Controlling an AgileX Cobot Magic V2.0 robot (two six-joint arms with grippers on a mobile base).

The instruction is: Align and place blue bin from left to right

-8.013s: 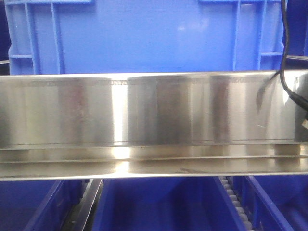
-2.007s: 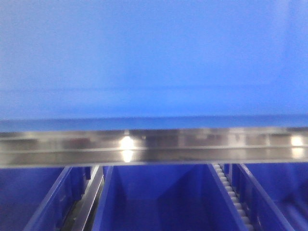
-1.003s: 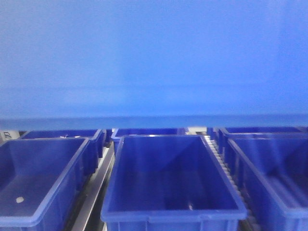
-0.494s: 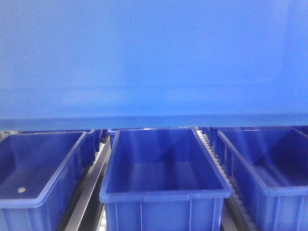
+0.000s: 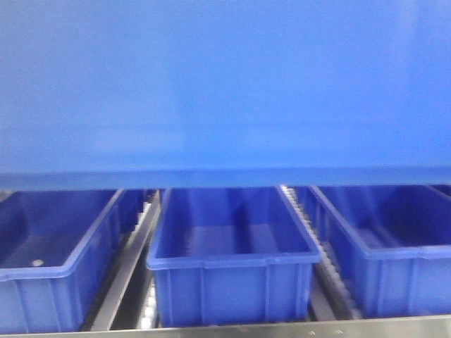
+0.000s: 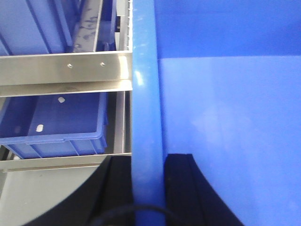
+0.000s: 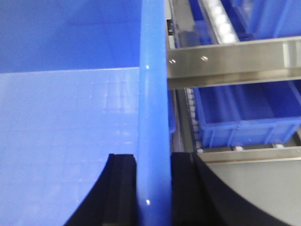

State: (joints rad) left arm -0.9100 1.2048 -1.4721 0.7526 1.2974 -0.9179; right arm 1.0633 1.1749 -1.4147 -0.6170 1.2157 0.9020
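Observation:
The blue bin fills the upper half of the front view as a blurred blue wall, held up close above the rack. My left gripper is shut on the bin's left rim, with one black finger outside and the other inside the wall. My right gripper is shut on the bin's right rim in the same way, one finger outside. The bin's inner floor shows pale blue in both wrist views.
Three ribbed blue tubs stand side by side below the bin: left, middle, right, with roller rails between them. A steel edge crosses the bottom. Steel shelf beams run beside the bin's ends.
The wide steel beam seen earlier has dropped out of the front view and the held bin now fills the top. The tubs below shifted lower angle, and a steel edge appeared at the bottom.

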